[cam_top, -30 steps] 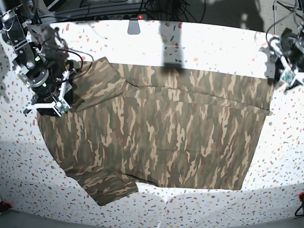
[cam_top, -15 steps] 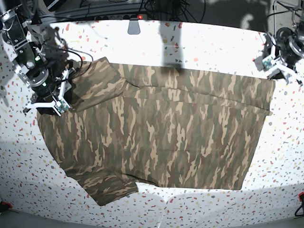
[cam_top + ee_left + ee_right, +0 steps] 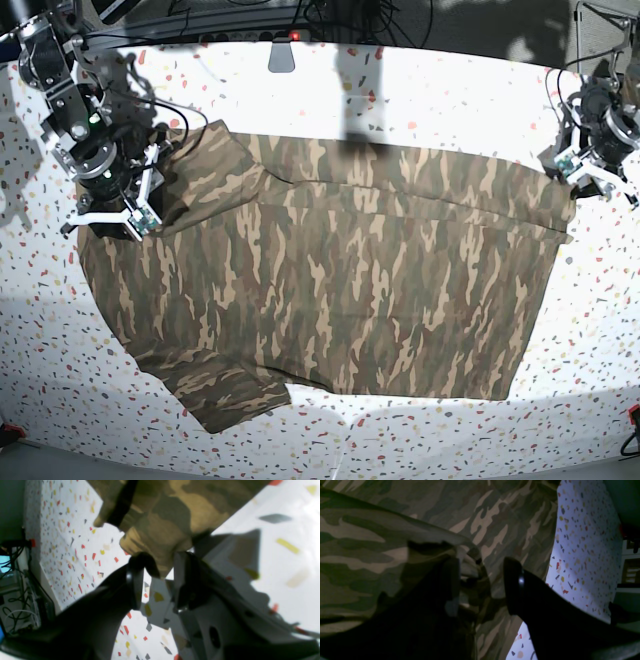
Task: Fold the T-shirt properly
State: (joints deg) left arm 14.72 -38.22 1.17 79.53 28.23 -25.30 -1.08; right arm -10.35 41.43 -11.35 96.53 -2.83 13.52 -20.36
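On the speckled table (image 3: pixel 420 90) (cables behind) lies the T-shirt (image 3: pixel 340 280).

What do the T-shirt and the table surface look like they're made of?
T-shirt: soft matte woven or knit cloth, likely cotton; it creases and drapes limply at the corner by the left gripper. Table: hard, smooth white top with coloured speckles, terrazzo-look; probably laminate, slightly glossy under the glare.

bare table (image 3: pixel 420 100) rings the t-shirt (image 3: pixel 340 270); nothing blocks passage.
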